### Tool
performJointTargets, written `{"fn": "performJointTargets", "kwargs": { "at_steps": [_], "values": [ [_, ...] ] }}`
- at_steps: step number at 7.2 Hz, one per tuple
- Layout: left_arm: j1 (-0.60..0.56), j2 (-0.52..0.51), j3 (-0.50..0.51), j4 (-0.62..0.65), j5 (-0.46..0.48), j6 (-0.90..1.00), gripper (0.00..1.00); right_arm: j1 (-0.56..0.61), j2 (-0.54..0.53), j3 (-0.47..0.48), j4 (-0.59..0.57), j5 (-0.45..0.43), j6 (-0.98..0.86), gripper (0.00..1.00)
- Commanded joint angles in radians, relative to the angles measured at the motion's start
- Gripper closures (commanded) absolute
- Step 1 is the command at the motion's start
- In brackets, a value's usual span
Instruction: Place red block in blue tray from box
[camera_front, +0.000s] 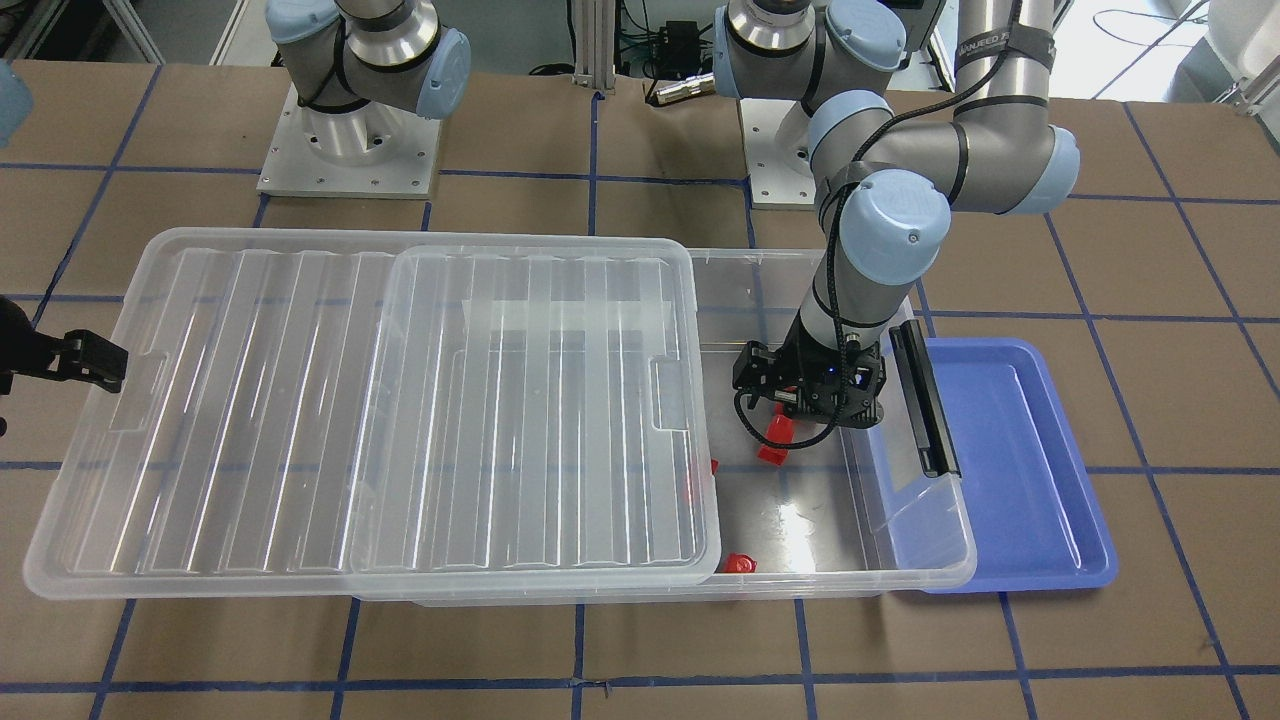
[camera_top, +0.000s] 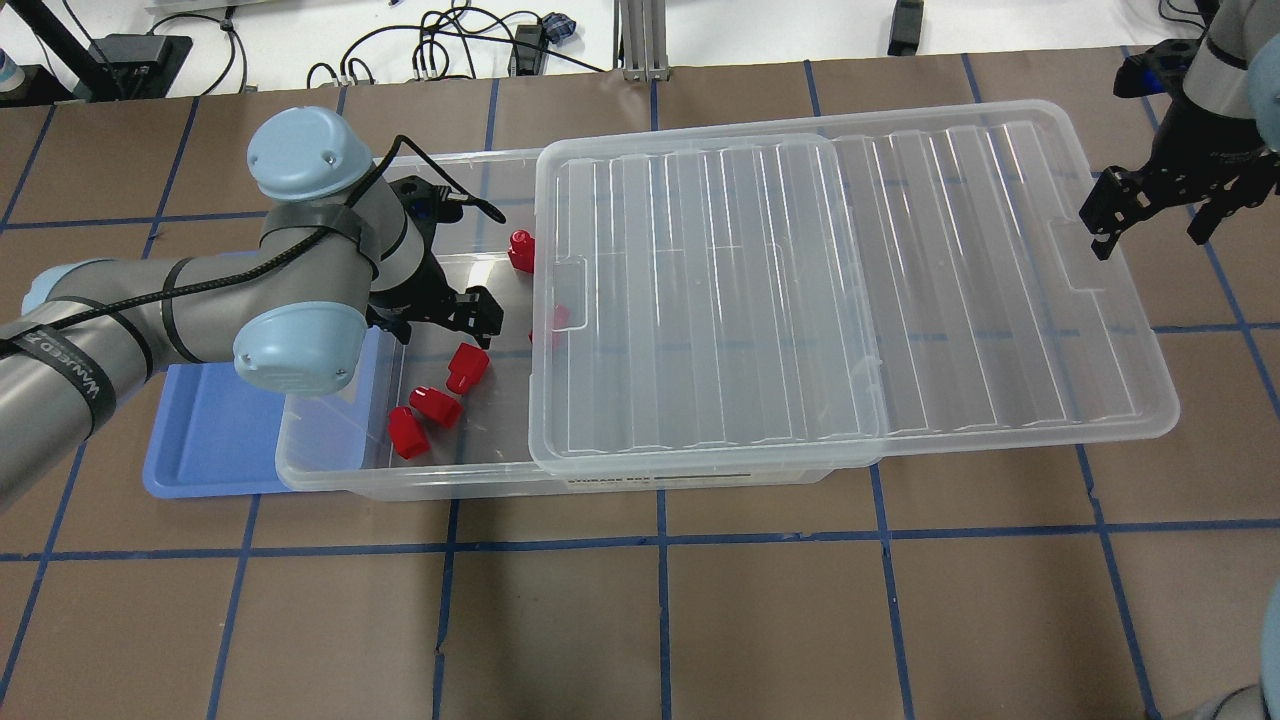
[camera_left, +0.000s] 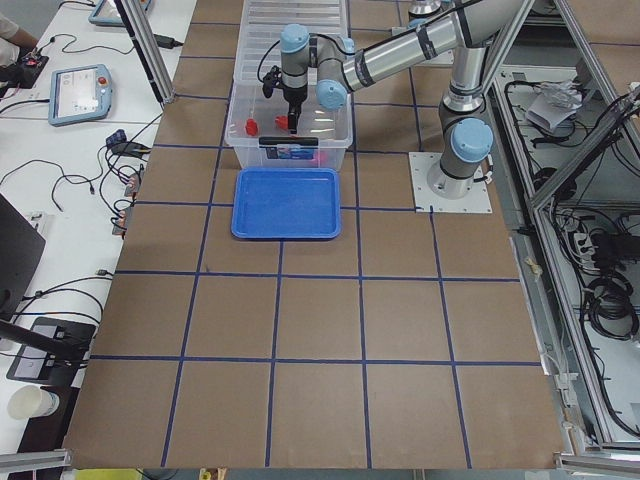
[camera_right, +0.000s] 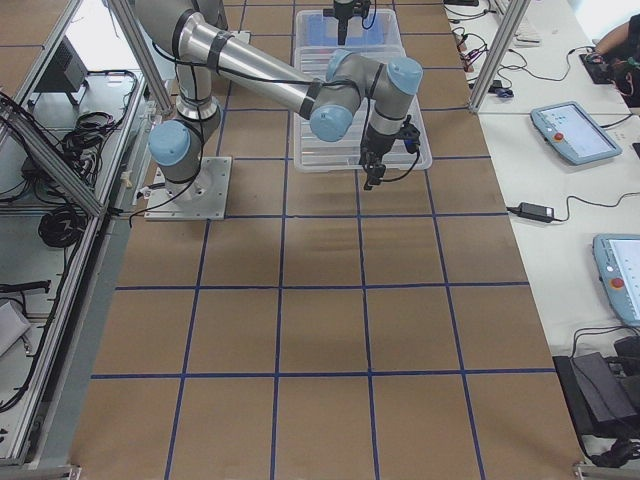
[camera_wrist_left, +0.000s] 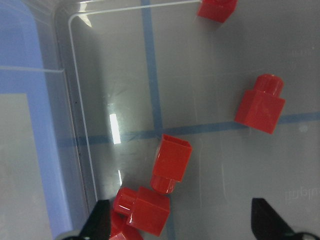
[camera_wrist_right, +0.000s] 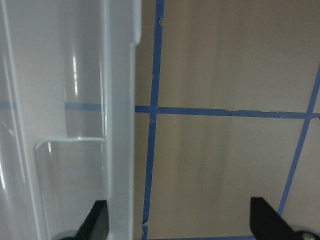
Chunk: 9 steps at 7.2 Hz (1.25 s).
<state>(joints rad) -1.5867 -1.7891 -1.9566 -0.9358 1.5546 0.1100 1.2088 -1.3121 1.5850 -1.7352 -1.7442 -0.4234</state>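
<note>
Several red blocks lie on the floor of the clear box (camera_top: 330, 470), at its uncovered end. In the left wrist view one red block (camera_wrist_left: 171, 162) lies on its side just ahead of my left gripper (camera_wrist_left: 182, 225), another (camera_wrist_left: 260, 105) to the right, one (camera_wrist_left: 145, 207) by the left fingertip. My left gripper (camera_top: 440, 318) hangs inside the box over them, open and empty. The blue tray (camera_top: 220, 440) lies beside and partly under the box end. My right gripper (camera_top: 1150, 215) is open and empty, next to the far end of the lid (camera_top: 850, 270).
The ribbed lid is slid sideways and covers most of the box, overhanging its far end. A black latch bar (camera_front: 925, 395) sits on the box's short end by the tray. The box wall (camera_wrist_left: 75, 125) stands left of the left gripper.
</note>
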Motion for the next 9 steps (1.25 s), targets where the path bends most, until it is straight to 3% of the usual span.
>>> {"fn": "performJointTargets", "kwargs": {
  "at_steps": [1, 3, 6, 8, 9],
  "values": [
    [0.002, -0.070, -0.050, 0.157, -0.001, 0.008, 0.00, 0.000, 0.001, 0.003, -0.007, -0.001, 0.000, 0.00],
    [0.002, -0.110, -0.053, 0.183, 0.001, 0.010, 0.00, 0.000, -0.012, -0.007, -0.003, 0.006, 0.006, 0.00],
    [-0.001, -0.130, -0.062, 0.181, 0.010, 0.008, 0.25, 0.008, -0.061, -0.051, 0.049, 0.018, 0.014, 0.00],
    [0.001, -0.139, -0.065, 0.183, 0.012, 0.008, 0.25, 0.009, -0.102, -0.097, 0.116, 0.017, 0.015, 0.00],
    [-0.002, -0.132, -0.061, 0.184, 0.009, -0.001, 0.44, 0.009, -0.111, -0.105, 0.120, 0.017, 0.024, 0.00]
  ]
}}
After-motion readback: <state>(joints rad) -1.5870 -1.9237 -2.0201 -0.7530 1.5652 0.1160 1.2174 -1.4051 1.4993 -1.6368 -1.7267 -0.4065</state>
